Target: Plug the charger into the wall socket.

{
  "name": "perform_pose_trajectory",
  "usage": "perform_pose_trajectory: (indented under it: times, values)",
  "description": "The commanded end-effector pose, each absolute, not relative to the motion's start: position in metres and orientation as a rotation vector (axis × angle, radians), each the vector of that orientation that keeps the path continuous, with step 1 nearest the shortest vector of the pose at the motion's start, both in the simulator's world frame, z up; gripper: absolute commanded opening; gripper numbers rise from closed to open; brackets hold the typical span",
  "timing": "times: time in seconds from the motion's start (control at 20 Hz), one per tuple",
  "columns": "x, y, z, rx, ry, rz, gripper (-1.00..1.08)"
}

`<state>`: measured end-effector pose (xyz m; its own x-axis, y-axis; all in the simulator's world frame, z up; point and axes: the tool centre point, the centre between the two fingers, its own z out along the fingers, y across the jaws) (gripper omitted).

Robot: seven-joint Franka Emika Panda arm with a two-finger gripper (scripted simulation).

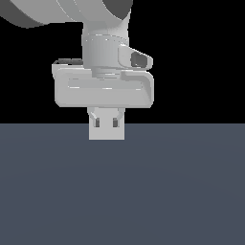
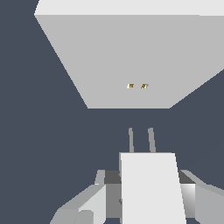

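My gripper hangs low over the floor and is shut on the charger, a small white block gripped between both fingers. Its two thin prongs point toward the wall socket, a white upright square plate with two small dark holes near its centre. A gap of floor separates the prong tips from the plate. In the exterior view the wall socket stands directly behind the fingers. There the charger blends into the socket's white face and cannot be made out.
The grey-blue floor spreads around the gripper and the plate. The arm's hand body and upper links fill the space above. No other objects show.
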<state>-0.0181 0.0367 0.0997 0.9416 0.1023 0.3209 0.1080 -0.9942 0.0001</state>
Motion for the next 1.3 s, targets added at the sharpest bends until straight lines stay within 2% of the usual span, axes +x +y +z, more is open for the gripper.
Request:
perform_pose_trajectory:
  times: [0.0,0.35,0.95,1.25]
  values:
    - [-0.018,0.037,0.100,-3.079,-0.165,-0.507,-1.00]
    - [-0.011,0.037,0.100,-3.079,-0.165,-0.507,-1.00]
    - [0.028,0.042,0.100,-3.080,-0.163,-0.506,-1.00]
    - [0.032,0.042,0.100,-3.079,-0.161,-0.506,-1.00]
